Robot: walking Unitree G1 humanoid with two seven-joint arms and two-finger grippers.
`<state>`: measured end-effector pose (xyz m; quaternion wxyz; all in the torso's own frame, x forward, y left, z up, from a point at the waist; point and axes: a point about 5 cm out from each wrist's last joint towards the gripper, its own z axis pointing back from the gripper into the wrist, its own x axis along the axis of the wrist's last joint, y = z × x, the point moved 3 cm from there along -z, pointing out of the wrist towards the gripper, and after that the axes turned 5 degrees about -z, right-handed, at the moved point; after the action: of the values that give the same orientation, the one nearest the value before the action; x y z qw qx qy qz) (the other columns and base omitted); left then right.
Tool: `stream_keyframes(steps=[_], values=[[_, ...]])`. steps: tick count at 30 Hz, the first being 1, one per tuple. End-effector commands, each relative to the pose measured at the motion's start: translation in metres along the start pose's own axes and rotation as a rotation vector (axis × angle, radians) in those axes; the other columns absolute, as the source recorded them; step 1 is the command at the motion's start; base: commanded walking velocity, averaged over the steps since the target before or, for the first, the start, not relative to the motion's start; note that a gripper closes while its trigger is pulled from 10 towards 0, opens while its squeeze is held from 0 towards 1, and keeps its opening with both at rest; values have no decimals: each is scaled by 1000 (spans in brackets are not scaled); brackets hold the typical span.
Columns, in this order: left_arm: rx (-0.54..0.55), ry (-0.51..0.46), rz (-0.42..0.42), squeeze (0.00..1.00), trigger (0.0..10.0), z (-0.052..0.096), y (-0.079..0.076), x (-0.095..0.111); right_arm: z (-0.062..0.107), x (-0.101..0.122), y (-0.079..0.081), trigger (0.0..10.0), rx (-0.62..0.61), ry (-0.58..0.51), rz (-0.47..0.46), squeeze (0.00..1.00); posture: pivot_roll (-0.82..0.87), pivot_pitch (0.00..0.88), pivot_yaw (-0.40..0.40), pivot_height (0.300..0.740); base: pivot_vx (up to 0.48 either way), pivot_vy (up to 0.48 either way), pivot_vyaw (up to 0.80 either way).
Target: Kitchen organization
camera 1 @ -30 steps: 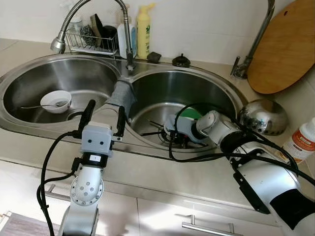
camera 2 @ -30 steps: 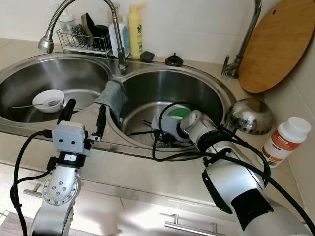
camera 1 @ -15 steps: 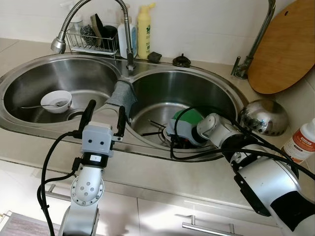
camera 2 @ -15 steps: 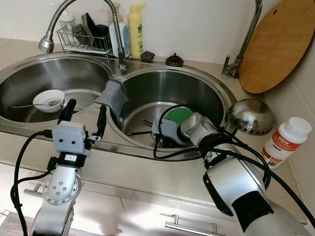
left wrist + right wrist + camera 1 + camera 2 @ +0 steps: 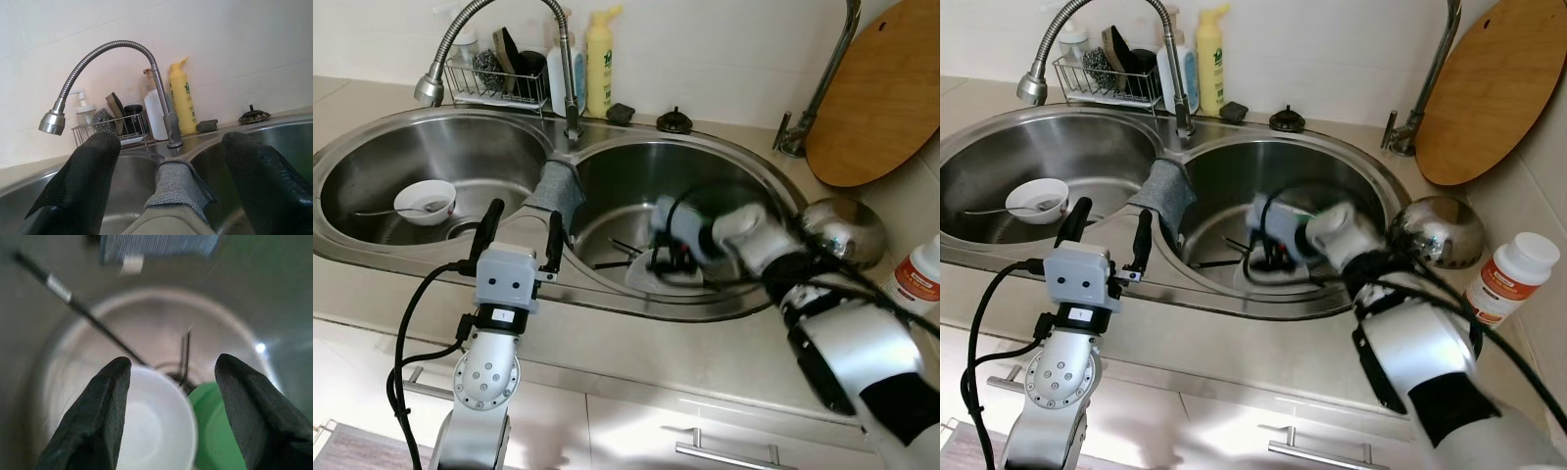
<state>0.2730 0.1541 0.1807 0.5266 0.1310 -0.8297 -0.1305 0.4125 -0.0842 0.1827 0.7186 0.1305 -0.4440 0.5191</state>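
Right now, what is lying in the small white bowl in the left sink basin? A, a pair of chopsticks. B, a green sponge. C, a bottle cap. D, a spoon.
D: a metal spoon rests in the small white bowl on the floor of the left basin, its handle sticking out over the bowl's rim.

Yellow soap bottle [image 5: 598,61] behind the faucet [image 5: 499,39], wooden cutting board [image 5: 881,98] against the wall, pill bottle [image 5: 1505,276] on the counter.
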Motion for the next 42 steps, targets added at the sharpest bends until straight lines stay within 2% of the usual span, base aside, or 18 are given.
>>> stream_keyframes(steps=[1, 2, 5, 6, 7, 8, 9, 10, 11, 12, 13, 16, 17, 20, 21, 24, 33, 42], values=[[-3, -4, -1, 0, 10000, 1, 0, 2, 5, 1, -1, 10000, 28, -21, -11, 1000, 168, 0, -70, 740, 0, 0, 0], [-3, -4, -1, 0, 10000, 1, 0, 2, 5, 1, -1, 10000, 28, -21, -11, 1000, 168, 0, -70, 740, 0, 0, 0], [-6, -2, 3, 0, 10000, 0, -1, 2, 20, 12, -15, 10000, -65, -134, -64, 1000, 164, 0, -72, 740, 0, 0, 0], [-6, -1, 4, 0, 10000, 0, -1, 1, 23, 17, -22, 10000, -130, -180, -102, 1000, 164, 0, -72, 740, 0, 0, 0], [-5, 1, 5, 0, 10000, 0, -1, 1, 29, 26, -36, 10000, -269, -274, -161, 1000, 163, 0, -73, 740, 0, 0, 0], [-5, 1, 5, 0, 10000, 0, -1, 1, 29, 26, -36, 10000, -269, -274, -161, 1000, 163, 0, -73, 740, 0, 0, 0], [-4, 2, 5, 0, 10000, 0, -1, 1, 33, 29, -41, 10000, -332, -314, -182, 1000, 163, 0, -73, 740, 0, 0, 0], [-3, 4, 3, 0, 10000, 0, -1, 1, 39, 31, -50, 10000, -436, -375, -226, 925, 165, 0, -74, 740, 0, 0, 0], [-1, 6, 2, 0, 10000, 0, 0, 1, 45, 32, -56, 10000, -522, -430, -271, 455, 166, 0, -75, 740, 0, 0, 0], [0, 6, 1, 0, 10000, 0, 0, 1, 49, 31, -59, 10000, -582, -470, -310, 90, 167, 0, -75, 740, 0, 0, 0], [1, 5, 0, 0, 10000, 0, 0, 1, 52, 29, -60, 10000, -634, -507, -346, 0, 168, 0, -75, 740, 0, 0, 0], [3, 3, 0, 0, 10000, 0, 1, 2, 55, 27, -59, 10000, -675, -541, -355, 0, 169, 0, -75, 740, 0, 0, 0], [7, 2, -1, 0, 10000, 0, 3, 2, 60, 16, -52, 10000, -774, -595, -394, 0, 166, 0, -74, 740, 0, 0, 0], [8, 2, -1, 0, 10000, -1, 4, 1, 64, 5, -47, 10000, -833, -628, -447, 0, 164, 0, -74, 740, 0, 0, 0], [7, 1, 4, 0, 10000, -1, 3, 1, 67, -6, -41, 10000, -875, -650, -507, 0, 161, 0, -73, 740, 0, 0, 0], [5, 2, 6, 0, 10000, -1, 3, 1, 72, -19, -34, 10000, -950, -647, -521, 0, 155, 0, -75, 740, 0, 0, 0], [9, 6, 13, 0, 10000, -2, 4, 0, 76, -31, -17, 10000, -1018, -648, -596, 0, 159, 0, -77, 740, 0, 0, 0], [7, 1, 12, 0, 10000, -3, 3, 1, 77, -26, -12, 10000, -1035, -665, -586, 0, 162, 0, -77, 740, 0, 107, 0]])
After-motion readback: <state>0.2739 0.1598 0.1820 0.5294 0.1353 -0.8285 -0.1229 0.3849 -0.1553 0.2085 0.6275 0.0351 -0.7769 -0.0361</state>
